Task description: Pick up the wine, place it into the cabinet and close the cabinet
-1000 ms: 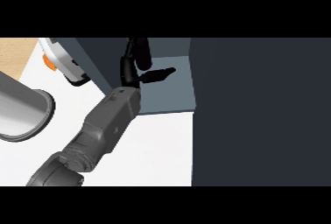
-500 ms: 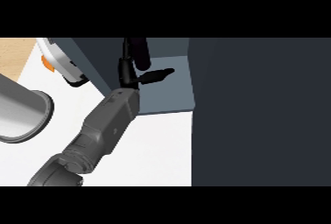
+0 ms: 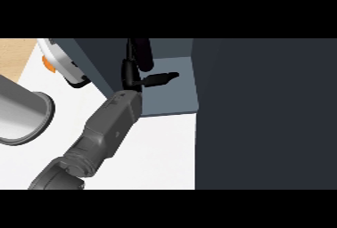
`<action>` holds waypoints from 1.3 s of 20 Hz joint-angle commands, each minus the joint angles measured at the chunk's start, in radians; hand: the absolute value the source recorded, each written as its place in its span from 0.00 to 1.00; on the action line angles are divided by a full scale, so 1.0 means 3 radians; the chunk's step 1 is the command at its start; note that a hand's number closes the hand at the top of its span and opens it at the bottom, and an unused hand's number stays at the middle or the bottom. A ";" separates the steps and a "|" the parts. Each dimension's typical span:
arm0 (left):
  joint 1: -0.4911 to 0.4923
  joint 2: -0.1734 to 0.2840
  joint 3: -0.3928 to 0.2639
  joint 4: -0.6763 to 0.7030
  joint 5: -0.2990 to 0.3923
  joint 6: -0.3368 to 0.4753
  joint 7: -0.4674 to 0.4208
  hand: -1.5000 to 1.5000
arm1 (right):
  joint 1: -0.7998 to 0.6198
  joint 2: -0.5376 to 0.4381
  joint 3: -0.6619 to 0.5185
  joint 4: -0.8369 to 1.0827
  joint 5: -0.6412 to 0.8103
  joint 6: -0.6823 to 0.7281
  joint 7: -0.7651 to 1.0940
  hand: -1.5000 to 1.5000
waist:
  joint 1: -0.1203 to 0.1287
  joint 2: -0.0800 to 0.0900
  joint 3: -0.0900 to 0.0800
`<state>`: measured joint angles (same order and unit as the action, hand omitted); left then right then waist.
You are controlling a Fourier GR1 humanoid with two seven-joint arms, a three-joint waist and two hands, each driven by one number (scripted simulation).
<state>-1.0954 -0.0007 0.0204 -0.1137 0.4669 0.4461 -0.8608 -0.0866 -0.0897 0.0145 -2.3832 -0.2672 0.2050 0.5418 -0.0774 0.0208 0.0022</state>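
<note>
Wine: no bottle shows anywhere; it may stand inside the cabinet behind the hand, but I cannot tell
Left hand [image 3: 135, 71]: reaches into the cabinet opening, fingers pointing up into the dark interior, thumb stuck out to the right over the shelf; fingers look straight and hold nothing I can make out
Left forearm [image 3: 108, 127]: grey, runs from the lower left up across the white counter [image 3: 158, 151] to the shelf edge
Right hand: not in the view
Cabinet [image 3: 168, 95]: grey-blue shelf floor lit, door [image 3: 263, 111] a wide dark panel at right, standing open
Other things: a steel pot [image 3: 20, 116] at the left edge, well apart from the arm; a white and orange object [image 3: 59, 62] at upper left
Step in hand, as judged: clear the hand from the cabinet, then swing the door
Doing it well: draw the hand straight back along the forearm's line, keep the thumb off the shelf edge, and only then push the door
</note>
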 commanded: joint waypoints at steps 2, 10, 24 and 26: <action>0.0049 0.0002 0.0048 0.0049 0.0019 -0.0170 0.0019 0.00 | -0.0088 0.0015 -0.0041 -0.0184 -0.0186 -0.0121 0.0183 0.00 | 0.0026 0.0013 -0.0014; 0.0180 0.0002 -0.0035 -0.0014 0.0147 -0.0332 -0.0008 0.00 | 0.0115 -0.0019 0.0026 -0.0339 -0.0187 -0.0048 0.0150 0.00 | 0.0013 -0.0022 -0.0010; 0.0628 0.0002 -0.0803 -0.0733 0.0872 -0.0247 0.0118 0.00 | -0.0087 0.0011 0.0040 -0.0225 -0.0151 -0.0201 0.0270 0.00 | 0.0042 -0.0074 -0.0009; 0.0774 0.0002 -0.0970 -0.0916 0.0944 -0.0319 0.0114 0.00 | -0.0152 0.0024 0.0256 -0.0389 0.0080 -0.0337 0.0497 0.00 | 0.0100 -0.0076 -0.0012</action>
<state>-0.9473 -0.0001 -0.1868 -0.3007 0.6895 0.3406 -0.8408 -0.1156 -0.0764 0.0691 -2.3952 -0.2569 0.1460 0.5991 -0.0677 0.0023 -0.0003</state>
